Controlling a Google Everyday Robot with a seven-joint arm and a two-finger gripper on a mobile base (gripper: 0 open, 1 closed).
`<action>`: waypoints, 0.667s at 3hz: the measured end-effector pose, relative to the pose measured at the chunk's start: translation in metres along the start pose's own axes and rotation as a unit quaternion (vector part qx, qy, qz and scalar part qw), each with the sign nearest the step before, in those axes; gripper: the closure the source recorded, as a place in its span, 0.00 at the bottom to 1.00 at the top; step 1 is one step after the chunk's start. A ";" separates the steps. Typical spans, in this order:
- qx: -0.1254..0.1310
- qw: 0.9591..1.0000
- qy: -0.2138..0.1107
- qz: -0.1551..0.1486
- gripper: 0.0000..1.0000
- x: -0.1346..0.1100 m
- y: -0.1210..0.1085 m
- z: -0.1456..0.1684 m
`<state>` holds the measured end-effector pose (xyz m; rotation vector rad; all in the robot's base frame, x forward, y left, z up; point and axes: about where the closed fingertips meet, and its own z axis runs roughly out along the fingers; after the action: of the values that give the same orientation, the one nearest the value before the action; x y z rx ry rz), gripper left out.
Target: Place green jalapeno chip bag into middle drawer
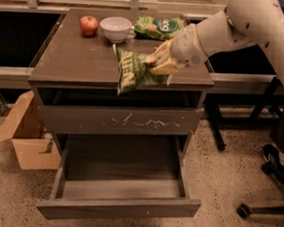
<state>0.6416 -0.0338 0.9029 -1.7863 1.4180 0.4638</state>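
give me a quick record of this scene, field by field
gripper: over the front of the cabinet top, jaws shut on the green jalapeno chip bag
bag position: held tilted, lower end reaching past the top's front edge
middle drawer: pulled open, nothing visible inside
scratched drawer: closed, directly above the open one
back of top: apple, white bowl, second green bag
floor: cardboard box left of the cabinet
task status: bag not yet in the drawer
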 end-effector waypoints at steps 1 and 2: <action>-0.032 0.999 0.007 0.031 1.00 0.005 0.052 0.014; -0.045 0.996 0.019 0.080 1.00 0.035 0.099 0.034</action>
<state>0.5663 -0.0366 0.8225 -1.7680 1.5965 0.5880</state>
